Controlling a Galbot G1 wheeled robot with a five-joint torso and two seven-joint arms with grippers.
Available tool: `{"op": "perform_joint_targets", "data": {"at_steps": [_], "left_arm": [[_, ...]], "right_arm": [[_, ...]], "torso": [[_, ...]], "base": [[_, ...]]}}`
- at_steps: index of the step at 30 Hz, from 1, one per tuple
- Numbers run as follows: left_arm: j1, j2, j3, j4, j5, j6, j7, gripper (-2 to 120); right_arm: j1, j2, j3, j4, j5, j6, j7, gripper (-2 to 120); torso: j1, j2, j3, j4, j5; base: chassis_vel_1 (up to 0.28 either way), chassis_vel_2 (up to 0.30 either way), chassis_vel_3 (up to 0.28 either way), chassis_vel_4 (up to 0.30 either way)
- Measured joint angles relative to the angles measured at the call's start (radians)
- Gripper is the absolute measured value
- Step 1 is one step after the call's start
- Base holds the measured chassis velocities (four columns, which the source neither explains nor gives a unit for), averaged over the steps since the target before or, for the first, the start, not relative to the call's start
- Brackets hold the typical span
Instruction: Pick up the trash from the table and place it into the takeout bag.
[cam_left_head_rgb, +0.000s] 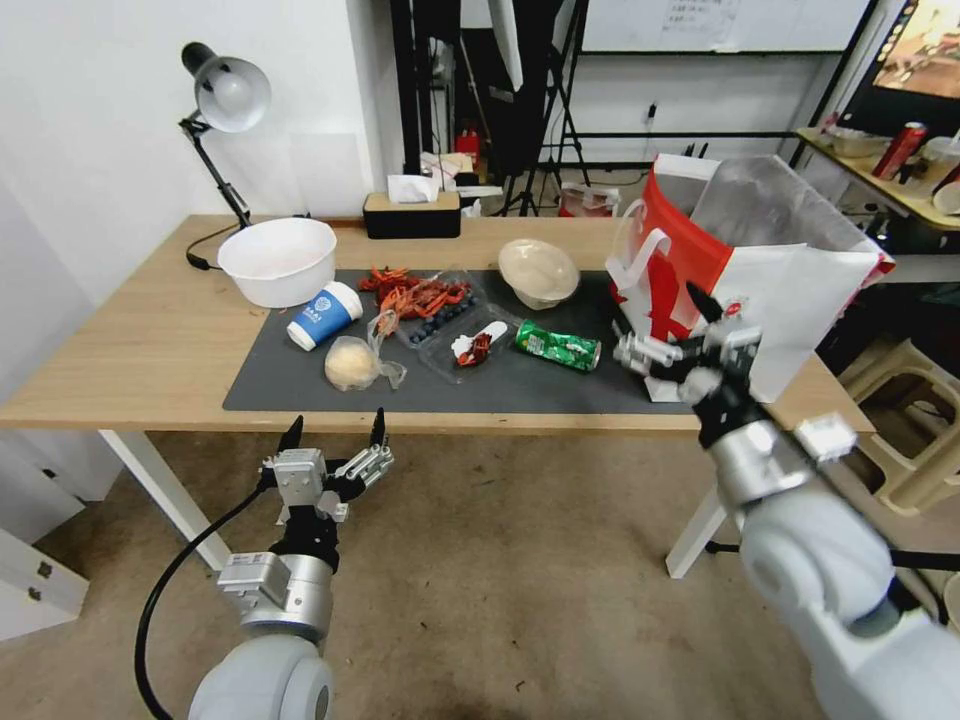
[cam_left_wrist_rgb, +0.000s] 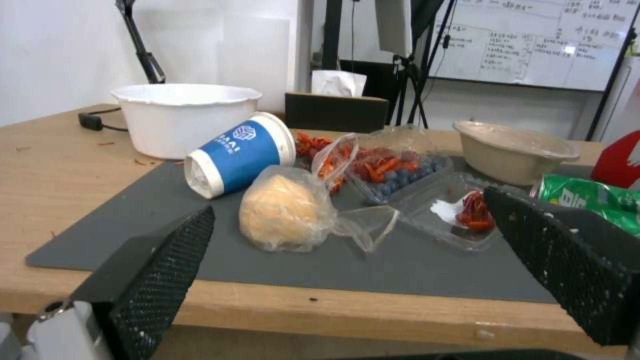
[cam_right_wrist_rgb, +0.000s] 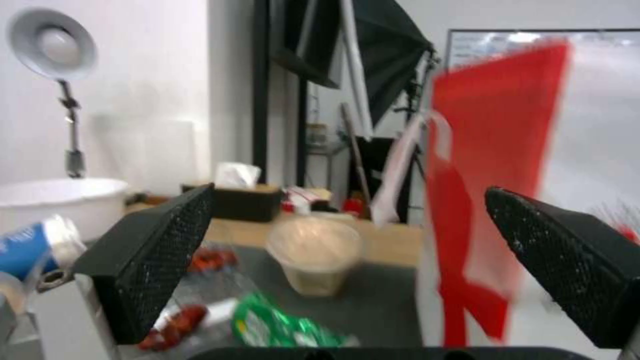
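Currently one green can, one blue paper cup, one bagged bun and two clear trays litter the tabletop; right claw, beside the takeout bag, and left claw are spread

White walls, a grey desk lamp, whiteboard, brownish floor.

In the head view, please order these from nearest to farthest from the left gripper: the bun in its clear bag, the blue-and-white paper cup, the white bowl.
From the left gripper, in front of the table's front edge:
1. Bun in clear bag, at the mat's front.
2. Blue-and-white paper cup, lying behind the bun.
3. White bowl, at the mat's back left corner.
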Motion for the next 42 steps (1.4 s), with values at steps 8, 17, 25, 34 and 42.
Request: {"op": "perform_joint_targets", "data": {"at_steps": [8, 17, 25, 34, 42], "left_arm": [[-0.001, 0.0, 0.001, 0.004, -0.001, -0.006, 0.0, 100], [0.0, 0.0, -0.004, 0.006, -0.002, -0.016, -0.002, 100], [0.0, 0.0, -0.004, 0.011, -0.002, -0.021, -0.003, 100], [-0.002, 0.0, -0.003, 0.015, -0.002, -0.026, -0.003, 100], [0.0, 0.0, -0.001, 0.015, -0.002, -0.032, -0.003, 100]], "right_arm": [[-0.102, 0.047, -0.054, -0.051, -0.081, 0.091, 0.054, 100], [-0.16, 0.086, -0.11, -0.101, -0.12, 0.143, 0.071, 100], [-0.157, 0.091, -0.117, -0.102, -0.122, 0.144, 0.069, 100], [-0.092, 0.064, -0.097, -0.102, -0.047, 0.084, 0.062, 100], [-0.002, 0.024, -0.099, -0.11, 0.002, -0.04, 0.041, 100]], "torso": [[0.0, 0.0, 0.0, -0.0001, 0.0002], [0.0, 0.0, 0.0, 0.0, 0.0], [0.0, 0.0, 0.0, 0.0, 0.0002], [0.0, 0.0, 0.0, -0.0001, 0.0002], [0.0, 0.0, 0.0, 0.0, 0.0002]], "base": [[0.0, 0.0, 0.0, 0.0], [0.0, 0.0, 0.0, 0.0], [0.0, 0.0, 0.0, 0.0], [0.0, 0.0, 0.0, 0.0], [0.0, 0.0, 0.0, 0.0]]}}
